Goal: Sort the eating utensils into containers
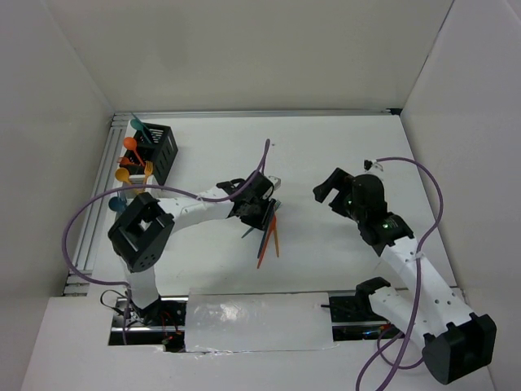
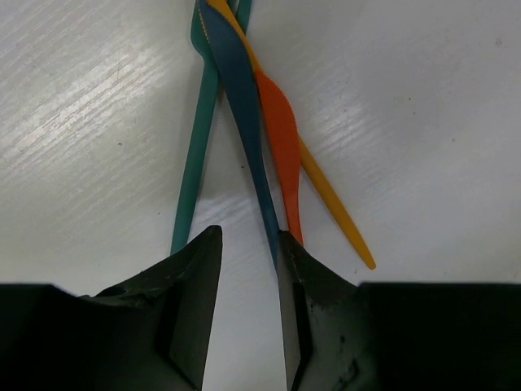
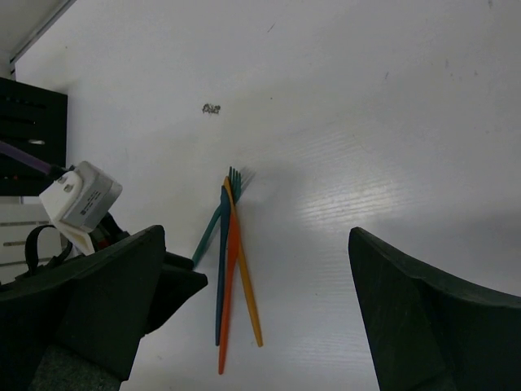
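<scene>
Four loose utensils lie crossed in a bundle mid-table (image 1: 267, 236): a teal fork (image 2: 195, 147), a dark blue one (image 2: 244, 122), an orange one (image 2: 281, 138) and a yellow one (image 2: 334, 204). My left gripper (image 1: 262, 208) is open right at their near ends; in its wrist view (image 2: 248, 240) bare table shows between the jaws and the dark blue handle ends at the right finger (image 2: 293, 261). My right gripper (image 1: 335, 189) is open and empty, off to the right of the bundle (image 3: 232, 261). The black caddy (image 1: 159, 151) stands at the far left with several spoons. The white caddy does not show clearly.
An aluminium rail (image 1: 102, 187) runs along the table's left edge beside the caddy. White walls enclose the table on three sides. The black caddy also shows at the left edge of the right wrist view (image 3: 32, 138). A purple cable (image 1: 423, 175) loops over the right arm.
</scene>
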`<state>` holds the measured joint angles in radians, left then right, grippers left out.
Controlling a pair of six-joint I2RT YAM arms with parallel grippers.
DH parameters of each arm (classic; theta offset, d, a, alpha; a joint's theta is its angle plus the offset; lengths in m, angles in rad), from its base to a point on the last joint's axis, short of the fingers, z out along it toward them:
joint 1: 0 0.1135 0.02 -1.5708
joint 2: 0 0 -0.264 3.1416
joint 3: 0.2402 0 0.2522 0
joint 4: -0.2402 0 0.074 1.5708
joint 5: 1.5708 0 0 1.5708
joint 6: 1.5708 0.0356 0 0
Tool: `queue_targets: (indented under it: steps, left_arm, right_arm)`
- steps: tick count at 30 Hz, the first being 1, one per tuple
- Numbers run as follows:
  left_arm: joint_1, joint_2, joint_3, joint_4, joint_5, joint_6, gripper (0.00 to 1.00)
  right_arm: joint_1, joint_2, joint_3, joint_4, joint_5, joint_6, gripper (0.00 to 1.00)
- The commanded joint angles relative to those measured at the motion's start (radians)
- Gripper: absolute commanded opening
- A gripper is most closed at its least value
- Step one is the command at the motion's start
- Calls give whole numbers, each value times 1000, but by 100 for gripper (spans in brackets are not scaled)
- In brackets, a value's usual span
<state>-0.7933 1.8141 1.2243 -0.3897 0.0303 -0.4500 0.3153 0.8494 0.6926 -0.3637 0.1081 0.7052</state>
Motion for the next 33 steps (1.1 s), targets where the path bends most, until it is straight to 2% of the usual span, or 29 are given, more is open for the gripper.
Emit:
queue_targets:
  steps: [1,8,11,18,24,27,28,31,33]
  left_arm:
    - [-6,34,63,9,-29,-32,46]
    - [-18,108,106,-3,-29,-27,45]
    - [-21,137,119,-11,-70,-33,45]
    - [-23,186,145,-57,-127,-36,39]
    - [-21,203,147,-49,-84,-6,33]
    - [-24,218,144,-44,-58,31,43]
    - [-23,218,142,-40,-40,49,50]
    - [-26,223,145,-40,-20,76,50]
    - [-29,260,164,-63,-15,79,39]
  right_arm:
    - [-2,-32,1,-27,21,-12,100]
    - [-1,-58,1,-46,39,-6,100]
    - [-4,-65,1,-55,48,-7,100]
    - [-1,-92,-8,-64,59,2,100]
    - [-2,-101,-18,-64,59,7,100]
    - [-4,-101,-18,-64,68,2,100]
    - [-4,-96,-18,-64,68,-1,100]
    - [-4,-96,-18,-73,68,-6,100]
    - [-2,-92,-18,-73,68,-6,100]
